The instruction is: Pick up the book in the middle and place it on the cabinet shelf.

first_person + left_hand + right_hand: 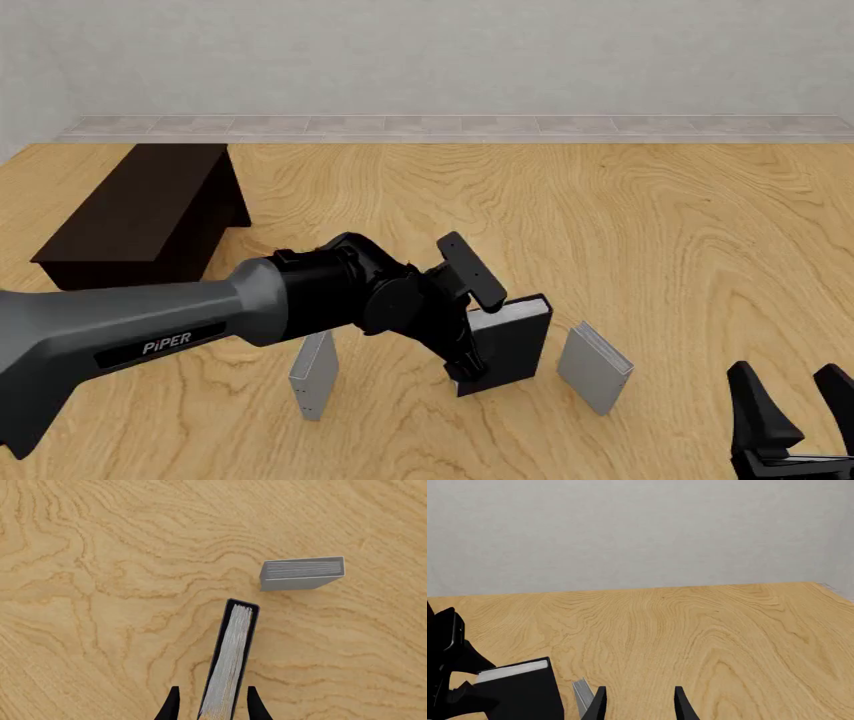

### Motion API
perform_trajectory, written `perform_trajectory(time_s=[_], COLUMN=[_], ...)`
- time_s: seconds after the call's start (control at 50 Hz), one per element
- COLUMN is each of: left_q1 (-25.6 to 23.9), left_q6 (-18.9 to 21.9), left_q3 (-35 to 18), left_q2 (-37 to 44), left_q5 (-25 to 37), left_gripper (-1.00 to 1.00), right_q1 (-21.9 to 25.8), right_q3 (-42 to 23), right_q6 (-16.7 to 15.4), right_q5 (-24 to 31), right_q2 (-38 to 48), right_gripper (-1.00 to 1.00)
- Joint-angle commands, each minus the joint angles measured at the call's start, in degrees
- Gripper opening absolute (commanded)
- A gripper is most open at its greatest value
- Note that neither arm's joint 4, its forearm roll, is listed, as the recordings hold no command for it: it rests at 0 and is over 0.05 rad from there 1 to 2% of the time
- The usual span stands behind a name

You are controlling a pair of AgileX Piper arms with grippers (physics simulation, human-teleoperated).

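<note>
In the left wrist view, the left end effector (212,702) straddled the book (231,655), one dark fingertip on each cover and the white page edges running away between them. The fingers stood open around the covers, so the book looked ready to be pinched by its thickness. That suits a thick hardcover standing on edge: gripping across the covers keeps it from fanning open. It still rested on the desk (100,580). A thin grey book (301,573) stood apart from it, beyond its far end and off to one side, not touching.

In the front view, the left arm reached in low and its end effector (467,370) stood open around the book (514,340) near the middle front of the desk (601,220). A grey book (312,377) stood just beside on the left, partly hidden behind the arm, and another (594,367) just beside on the right. Both probably leave little room for sideways swing, so a straight lift seems the safer way out. The cabinet shelf (134,215) lay well apart at the far left, its flat top bare. The right end effector (798,415) waited at the front right, fingers spread, holding nothing.

In the right wrist view, the right end effector (639,705) was open and empty above the desk (714,630). The book (520,690) showed at the edge with the left arm at it, a grey sliver (582,692) of the neighbouring book just beside it.
</note>
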Motion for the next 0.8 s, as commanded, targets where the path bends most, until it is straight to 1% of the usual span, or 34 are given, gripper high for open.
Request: perform_trajectory(time_s=[0.02, 0.06, 0.34, 0.38, 0.44, 0.54, 0.56, 0.64, 0.66, 0.72, 0.78, 0.8], left_q1=[-0.42, -1.08, -1.09, -0.6, -1.79, -0.9, -0.83, -0.65, -0.31, -1.77, -1.7, -2.1], left_q6=[-0.17, -0.74, -0.35, 0.24, -0.22, 0.27, 0.4, 0.75, 1.41, 1.27, 2.23, 1.81], left_q3=[1.11, 1.25, 2.32, 2.27, 2.62, 1.8, 1.71, 1.41, 1.35, 1.13, 0.97, 0.91], left_q2=[1.46, 1.52, 3.34, 3.79, 3.49, 3.66, 3.61, 3.19, 2.97, 1.65, 0.92, 0.57], left_q5=[-1.1, -1.18, -2.16, -2.02, -1.53, -1.24, -1.2, -1.0, -0.99, -0.87, -0.59, -0.6], left_gripper=[1.0, 1.0, 1.0, 1.0, 1.0, 1.0, -1.0, -1.0, -1.0, -1.0, -1.0, -1.0], right_q1=[-0.02, -0.03, 0.03, 0.02, 0.02, 0.01, 0.01, 0.01, 0.01, 0.0, 0.0, -0.01], right_q3=[0.0, 0.0, -0.01, -0.01, -0.02, -0.01, -0.01, -0.01, 0.0, 0.03, 0.05, 0.05], right_q6=[0.02, 0.01, -0.07, -0.06, -0.06, -0.06, -0.06, -0.04, -0.04, -0.03, -0.03, -0.04], right_q5=[0.13, 0.18, 0.98, 0.98, 1.03, 0.97, 0.97, 0.93, 0.93, 0.94, 0.98, 1.03], right_q2=[-0.11, -0.19, -0.99, -0.99, -1.05, -0.98, -0.98, -0.95, -0.96, -0.98, -1.02, -1.08], right_gripper=[1.0, 1.0, 1.0, 1.0, 1.0, 1.0, 1.0, 1.0, 1.0, 1.0, 1.0, 1.0])
